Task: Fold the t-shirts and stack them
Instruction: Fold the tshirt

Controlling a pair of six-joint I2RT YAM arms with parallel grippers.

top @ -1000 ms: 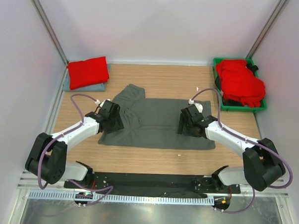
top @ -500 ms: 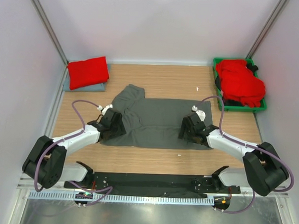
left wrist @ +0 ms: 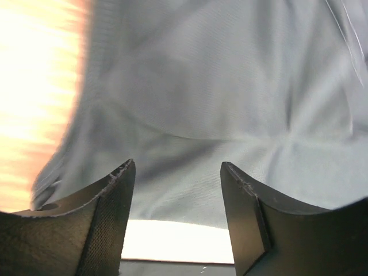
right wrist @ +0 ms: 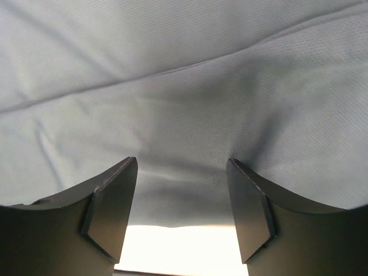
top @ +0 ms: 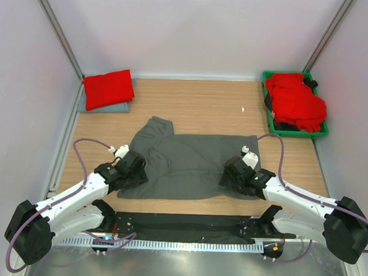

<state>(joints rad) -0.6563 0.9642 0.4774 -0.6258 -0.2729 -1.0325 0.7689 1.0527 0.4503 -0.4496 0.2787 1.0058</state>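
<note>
A dark charcoal t-shirt [top: 189, 166] lies spread flat on the wooden table [top: 204, 102], one sleeve pointing to the far left. My left gripper [top: 137, 172] sits at its near left hem and my right gripper [top: 232, 177] at its near right hem. In the left wrist view the left gripper [left wrist: 177, 167] stands open over the grey cloth [left wrist: 218, 115], the hem and bare table showing between its fingers. The right gripper [right wrist: 181, 162] is open the same way over the cloth [right wrist: 184, 86]. A folded red t-shirt [top: 108, 89] rests on a pale blue-grey one [top: 103, 107] at the far left.
A green bin [top: 294, 134] at the far right holds several crumpled red t-shirts [top: 295, 101]. A black base rail [top: 186, 223] runs along the near table edge just in front of the shirt's hem. A small white scrap [top: 243, 109] lies on the wood.
Both arms have drawn back toward the near edge, and the charcoal t-shirt has slid that way with them. Its hem now lies close to the black rail.
</note>
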